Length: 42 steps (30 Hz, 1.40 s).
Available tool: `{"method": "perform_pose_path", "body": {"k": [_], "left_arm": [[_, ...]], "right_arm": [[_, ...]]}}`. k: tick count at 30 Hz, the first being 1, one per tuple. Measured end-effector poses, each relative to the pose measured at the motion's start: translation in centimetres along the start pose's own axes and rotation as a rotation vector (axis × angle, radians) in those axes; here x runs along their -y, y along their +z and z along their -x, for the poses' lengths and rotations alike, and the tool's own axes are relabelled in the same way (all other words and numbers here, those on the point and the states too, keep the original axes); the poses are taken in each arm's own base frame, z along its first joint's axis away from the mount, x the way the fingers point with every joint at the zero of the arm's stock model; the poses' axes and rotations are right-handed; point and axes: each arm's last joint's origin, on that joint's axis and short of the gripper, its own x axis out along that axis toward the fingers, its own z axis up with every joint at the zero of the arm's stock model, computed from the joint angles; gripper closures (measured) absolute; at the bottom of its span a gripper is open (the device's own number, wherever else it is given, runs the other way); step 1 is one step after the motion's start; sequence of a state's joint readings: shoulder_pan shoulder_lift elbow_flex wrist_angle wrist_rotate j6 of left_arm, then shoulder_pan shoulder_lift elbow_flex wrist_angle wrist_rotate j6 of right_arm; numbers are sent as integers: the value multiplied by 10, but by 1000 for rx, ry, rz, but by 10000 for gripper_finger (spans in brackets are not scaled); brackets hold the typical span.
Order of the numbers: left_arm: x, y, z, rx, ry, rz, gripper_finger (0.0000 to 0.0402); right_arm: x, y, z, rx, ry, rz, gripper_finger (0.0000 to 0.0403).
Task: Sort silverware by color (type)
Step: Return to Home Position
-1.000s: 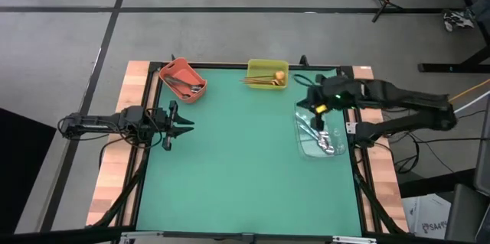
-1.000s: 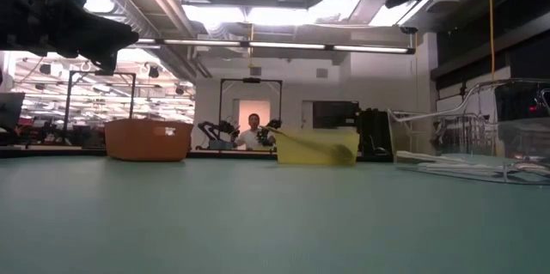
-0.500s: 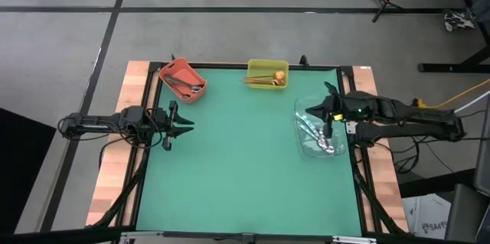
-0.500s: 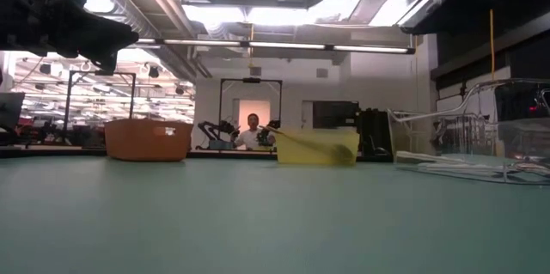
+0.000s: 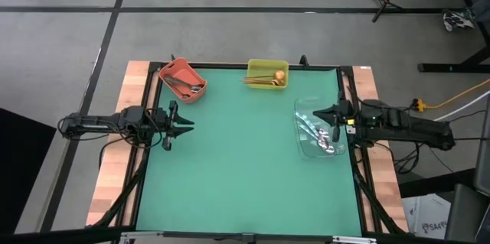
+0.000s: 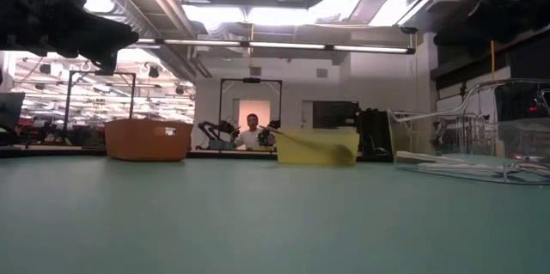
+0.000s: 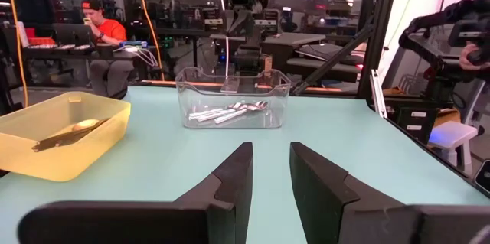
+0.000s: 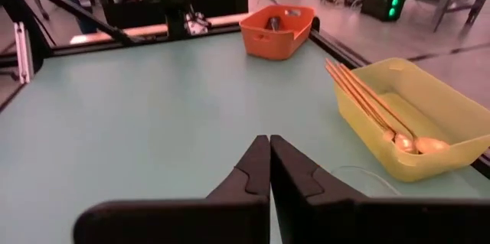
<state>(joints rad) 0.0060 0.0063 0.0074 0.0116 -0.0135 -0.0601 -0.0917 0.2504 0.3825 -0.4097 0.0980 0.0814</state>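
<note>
left gripper (image 5: 186, 125): at the table's left edge, fingers slightly apart, empty
right gripper (image 5: 320, 113): over the clear bin (image 5: 305, 149), fingers pressed together, empty
black spoons (image 5: 187, 84): in orange bin (image 5: 174, 66)
gold spoons (image 5: 262, 81): in yellow bin (image 5: 268, 63)
silver spoons (image 5: 320, 135): in clear bin

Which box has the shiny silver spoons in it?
The see-through box at the right edge of the table holds the silver spoons. The orange box has dark spoons, and the yellow box has gold spoons.

Black spoons (image 5: 186, 84) back left, gold spoons (image 5: 264, 81) back centre, silver spoons (image 5: 318, 133) right
</note>
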Motion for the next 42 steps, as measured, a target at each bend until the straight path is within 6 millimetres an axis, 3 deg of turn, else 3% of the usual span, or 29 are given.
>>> {"method": "perform_pose_path", "body": {"k": [13, 31, 42], "left_arm": [[0, 0, 0, 0, 1, 0, 319], [0, 0, 0, -1, 1, 0, 319], [0, 0, 0, 0, 1, 0, 319]], "right_arm": [[3, -23, 13, 155, 6, -16, 402], [3, -59, -19, 238, 13, -18, 402], [3, -60, -21, 265, 28, 8, 402]]}}
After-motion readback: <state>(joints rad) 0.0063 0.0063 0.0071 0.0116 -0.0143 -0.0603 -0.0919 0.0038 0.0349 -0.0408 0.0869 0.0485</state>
